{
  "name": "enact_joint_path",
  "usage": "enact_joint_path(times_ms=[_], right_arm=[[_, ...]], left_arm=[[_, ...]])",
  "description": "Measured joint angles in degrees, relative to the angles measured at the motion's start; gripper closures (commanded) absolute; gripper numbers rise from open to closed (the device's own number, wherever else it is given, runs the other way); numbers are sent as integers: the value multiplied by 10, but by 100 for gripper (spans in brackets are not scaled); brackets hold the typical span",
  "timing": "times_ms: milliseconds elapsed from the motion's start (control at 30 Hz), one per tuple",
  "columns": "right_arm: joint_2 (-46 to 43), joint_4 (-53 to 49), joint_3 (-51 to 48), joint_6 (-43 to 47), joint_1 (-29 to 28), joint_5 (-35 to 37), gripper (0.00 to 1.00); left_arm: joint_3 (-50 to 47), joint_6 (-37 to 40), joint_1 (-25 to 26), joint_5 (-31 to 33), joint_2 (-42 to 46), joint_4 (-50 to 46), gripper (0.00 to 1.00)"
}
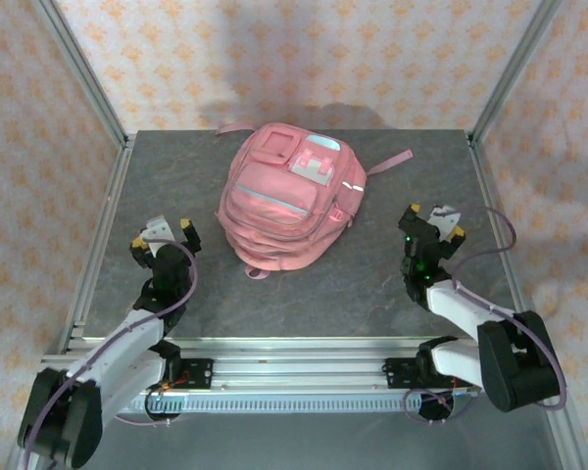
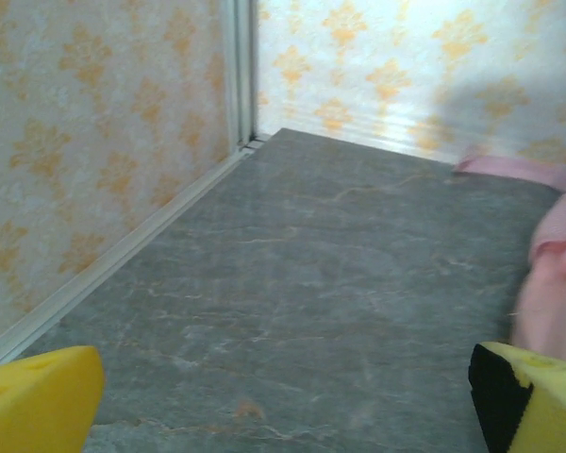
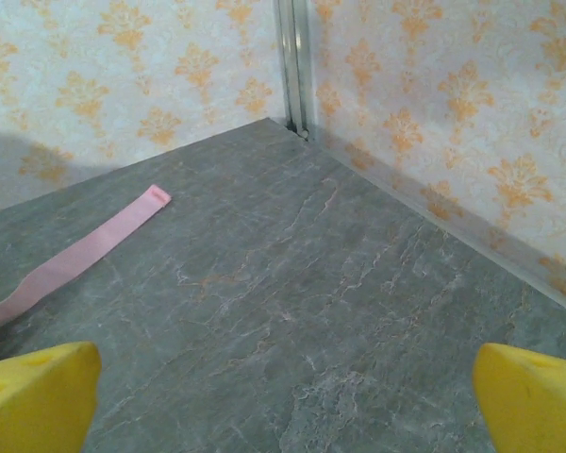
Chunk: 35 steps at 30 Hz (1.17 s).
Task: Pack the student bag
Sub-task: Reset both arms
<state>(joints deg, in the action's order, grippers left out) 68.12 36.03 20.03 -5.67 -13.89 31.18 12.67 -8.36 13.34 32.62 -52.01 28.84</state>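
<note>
- Your student bag [image 1: 284,201] lies on the table [image 1: 372,294], centre back
- Left tool [image 1: 163,233] stands left of it, right tool [image 1: 434,220] right of it, both apart
- A strap [image 3: 75,260] trails on the table from its right side

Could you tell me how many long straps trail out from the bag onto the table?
2. The left strap curls off the bag's far end; the right strap lies flat to its right. Others may be hidden under the bag.
</note>
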Motion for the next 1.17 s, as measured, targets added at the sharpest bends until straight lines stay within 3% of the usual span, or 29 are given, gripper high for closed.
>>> enact_joint_path(times_ms=[200,400,500,600,1167], right_arm=[[81,185,-69,52,1,-15,0],[145,344,-124,90,30,-88,0],[181,387,-122,89,68,-146,0],[193,364,-96,82,91,-185,0],[192,342,-75,72,106,-250,0]], left_arm=[[-31,41,-22,5,-203,224,1],[-40,92,-31,-32,-328,443,0],[-55,98,-44,-70,-331,484,0],[-67,104,-60,-89,-375,561,0],[-31,87,-81,-113,-370,532,0]])
